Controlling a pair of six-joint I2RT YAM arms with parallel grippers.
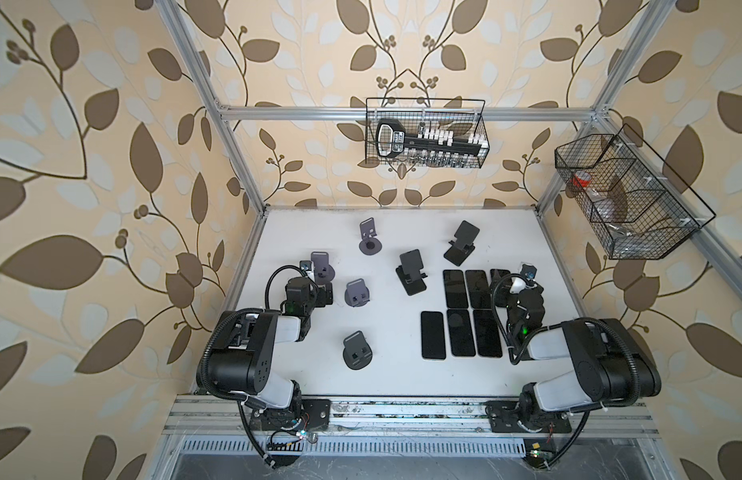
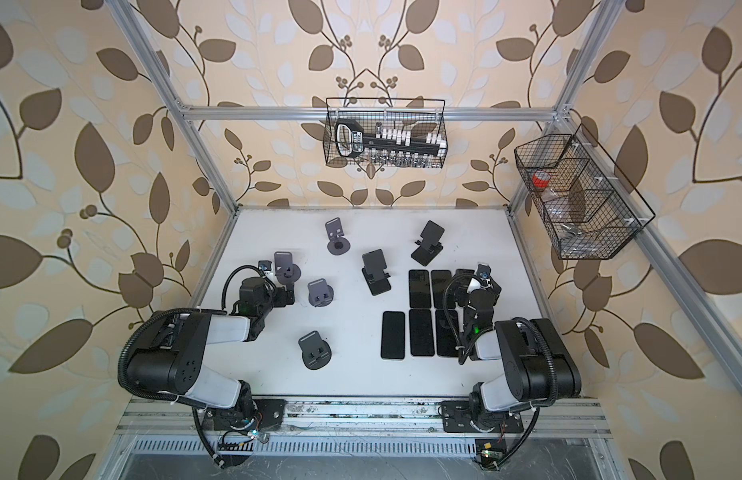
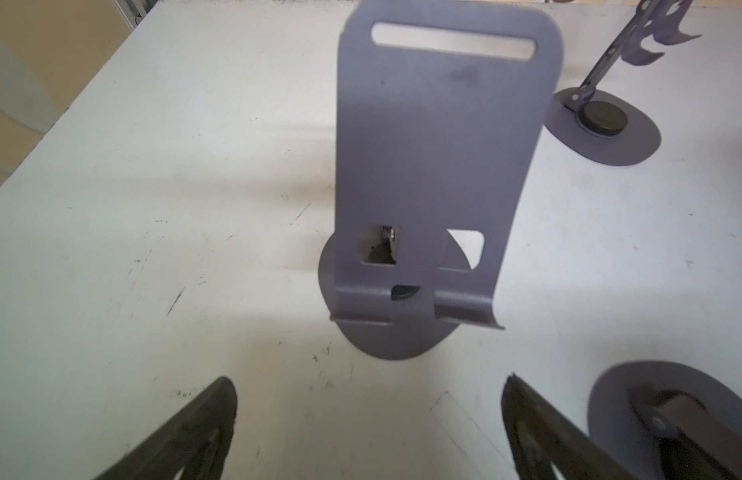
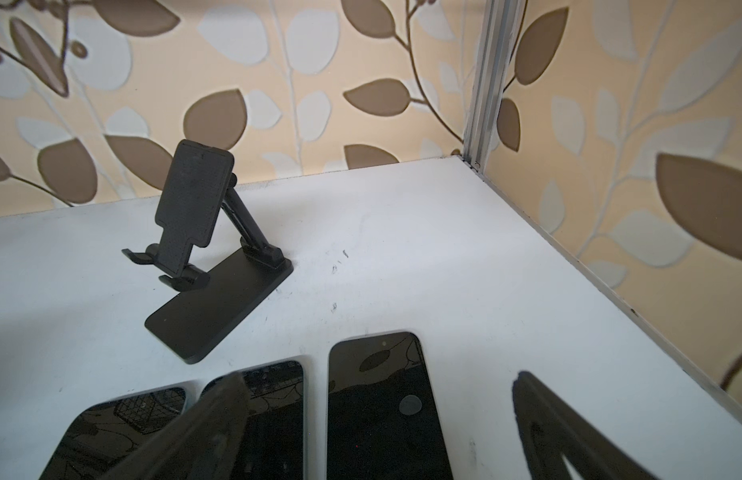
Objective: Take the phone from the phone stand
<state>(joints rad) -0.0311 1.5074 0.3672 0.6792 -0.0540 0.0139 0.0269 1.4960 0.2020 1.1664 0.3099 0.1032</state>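
Six phones (image 1: 461, 332) lie flat in two rows on the table (image 1: 394, 374) in both top views. Left wrist: left gripper (image 3: 367, 380) wide, empty, facing a bare grey stand (image 3: 436, 166). Right wrist: right gripper (image 4: 377, 376) wide, empty, above a flat phone (image 4: 377, 415); black stand (image 4: 194, 199) beyond, bare.

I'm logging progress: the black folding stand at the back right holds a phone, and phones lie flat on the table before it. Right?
No: that black folding stand is empty, its cradle bare in the right wrist view, and the phones do lie flat on the table before it.
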